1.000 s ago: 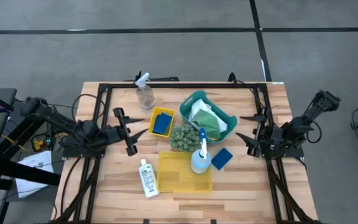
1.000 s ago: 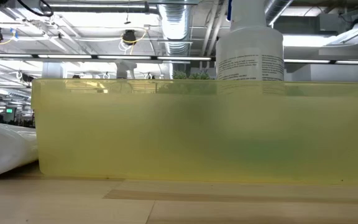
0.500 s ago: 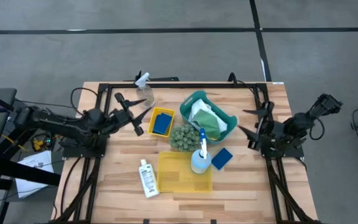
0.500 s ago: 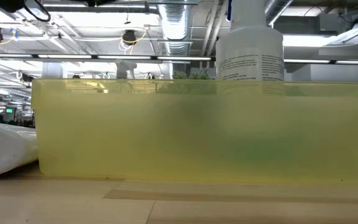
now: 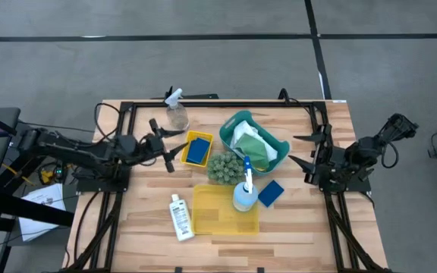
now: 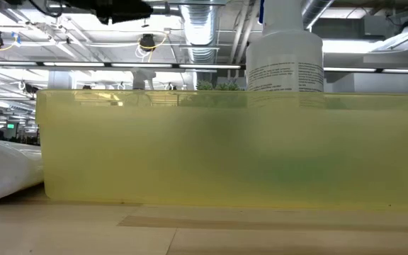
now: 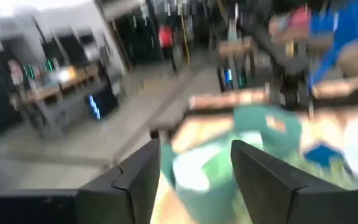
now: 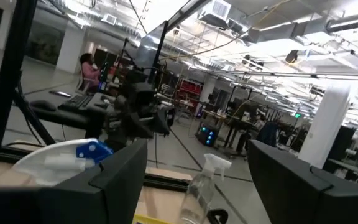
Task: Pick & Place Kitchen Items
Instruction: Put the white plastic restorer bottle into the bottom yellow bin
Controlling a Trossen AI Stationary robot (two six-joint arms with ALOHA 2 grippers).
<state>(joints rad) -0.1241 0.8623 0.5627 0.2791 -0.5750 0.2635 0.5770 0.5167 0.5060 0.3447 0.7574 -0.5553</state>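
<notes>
My left gripper (image 5: pixel 170 145) hangs open and empty above the table, between the clear spray bottle (image 5: pixel 177 114) standing upright at the far edge and the small yellow bin (image 5: pixel 187 149) that holds a blue sponge (image 5: pixel 197 151). Its blurred wrist view looks toward the teal basket (image 7: pixel 253 152). My right gripper (image 5: pixel 300 152) hovers open and empty to the right of the teal basket (image 5: pixel 278 144), which holds a white cloth (image 5: pixel 243 136). A blue-and-white spray bottle (image 5: pixel 244 191) stands upright at the right end of the large yellow bin (image 5: pixel 218 212). A second blue sponge (image 5: pixel 271 192) lies flat on the table and a small white bottle (image 5: pixel 179 217) lies on its side.
A green bumpy ball (image 5: pixel 222 167) sits between the two yellow bins. A black frame (image 5: pixel 218 105) runs along the table's far edge and sides. In the low view the large yellow bin (image 6: pixel 225 149) fills the foreground. Bare wood shows at the near corners.
My left gripper has swung toward the far edge and then toward the table's right, turning as it went, and now stands closer to the small yellow bin. A dark part of that arm has come into the top of the low view. No object has moved.
</notes>
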